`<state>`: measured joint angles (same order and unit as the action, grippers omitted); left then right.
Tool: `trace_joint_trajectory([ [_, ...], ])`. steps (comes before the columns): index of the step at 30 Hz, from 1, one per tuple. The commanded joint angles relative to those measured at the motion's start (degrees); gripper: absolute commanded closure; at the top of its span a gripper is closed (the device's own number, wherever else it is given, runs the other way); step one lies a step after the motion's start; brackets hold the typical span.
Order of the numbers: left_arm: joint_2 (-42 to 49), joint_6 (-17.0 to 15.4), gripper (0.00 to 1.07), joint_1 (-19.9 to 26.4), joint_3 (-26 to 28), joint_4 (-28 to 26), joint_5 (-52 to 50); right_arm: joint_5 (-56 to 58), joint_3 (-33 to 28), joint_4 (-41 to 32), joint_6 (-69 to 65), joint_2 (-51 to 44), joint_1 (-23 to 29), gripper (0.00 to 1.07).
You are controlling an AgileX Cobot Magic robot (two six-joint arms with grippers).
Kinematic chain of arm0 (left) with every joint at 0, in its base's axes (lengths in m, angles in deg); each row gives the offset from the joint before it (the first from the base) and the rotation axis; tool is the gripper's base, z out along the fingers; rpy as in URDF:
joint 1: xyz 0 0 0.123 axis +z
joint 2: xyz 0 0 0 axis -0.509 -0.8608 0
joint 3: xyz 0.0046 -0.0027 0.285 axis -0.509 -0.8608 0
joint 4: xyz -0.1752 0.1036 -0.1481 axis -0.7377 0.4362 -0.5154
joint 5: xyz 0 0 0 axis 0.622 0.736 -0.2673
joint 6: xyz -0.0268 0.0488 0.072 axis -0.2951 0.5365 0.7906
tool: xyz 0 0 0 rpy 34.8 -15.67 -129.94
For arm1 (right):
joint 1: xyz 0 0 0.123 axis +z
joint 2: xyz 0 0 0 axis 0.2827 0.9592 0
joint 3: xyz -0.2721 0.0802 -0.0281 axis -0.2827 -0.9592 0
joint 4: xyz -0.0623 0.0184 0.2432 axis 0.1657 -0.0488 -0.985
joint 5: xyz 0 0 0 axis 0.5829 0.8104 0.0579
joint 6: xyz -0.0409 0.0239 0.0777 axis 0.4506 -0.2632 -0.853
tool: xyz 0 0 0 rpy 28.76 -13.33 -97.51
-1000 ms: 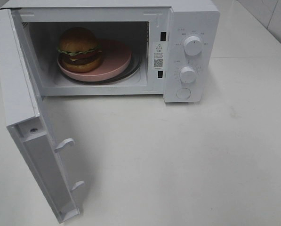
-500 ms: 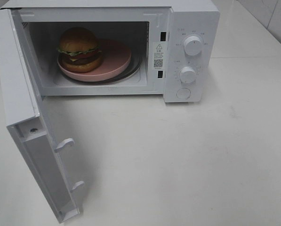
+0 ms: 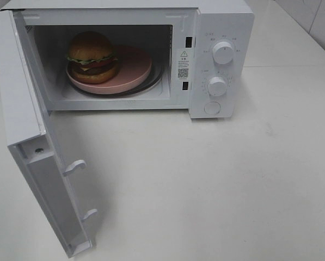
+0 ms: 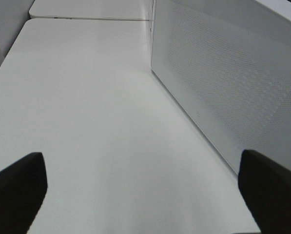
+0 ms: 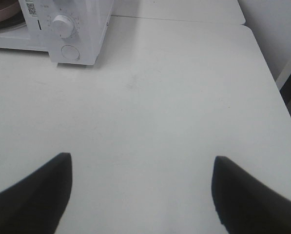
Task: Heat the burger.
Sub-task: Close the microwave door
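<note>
The burger [image 3: 91, 57] sits on a pink plate [image 3: 132, 70] inside the white microwave [image 3: 222, 22], whose door [image 3: 31, 147] hangs wide open to the left. Neither arm shows in the high view. In the left wrist view my left gripper [image 4: 143, 187] is open over bare table, with the door's perforated outer face [image 4: 233, 83] close beside it. In the right wrist view my right gripper [image 5: 140, 192] is open and empty above the table, some way in front of the microwave's control panel [image 5: 67, 29]. An edge of the pink plate [image 5: 1, 12] shows there.
Two white dials [image 3: 223, 53] [image 3: 217, 86] and a round button [image 3: 212, 107] sit on the microwave's right panel. The open door juts out toward the table's front left. The white table [image 3: 216, 179] spreads in front and to the right; its right edge [image 5: 272, 73] shows in the right wrist view.
</note>
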<state>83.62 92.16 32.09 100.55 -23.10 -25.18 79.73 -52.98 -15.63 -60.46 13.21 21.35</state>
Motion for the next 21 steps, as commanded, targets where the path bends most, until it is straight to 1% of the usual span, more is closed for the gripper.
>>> trace_joint_trajectory([
  [1,0.9,0.0,0.07,-0.4,-0.2,0.0,-0.8,-0.8,0.0,0.0,0.4,-1.5,-0.2,0.31],
  [21,0.9,-0.1,0.07,-0.4,-0.2,0.0,-0.8,-0.8,0.0,0.0,0.4,-1.5,-0.2,0.31],
])
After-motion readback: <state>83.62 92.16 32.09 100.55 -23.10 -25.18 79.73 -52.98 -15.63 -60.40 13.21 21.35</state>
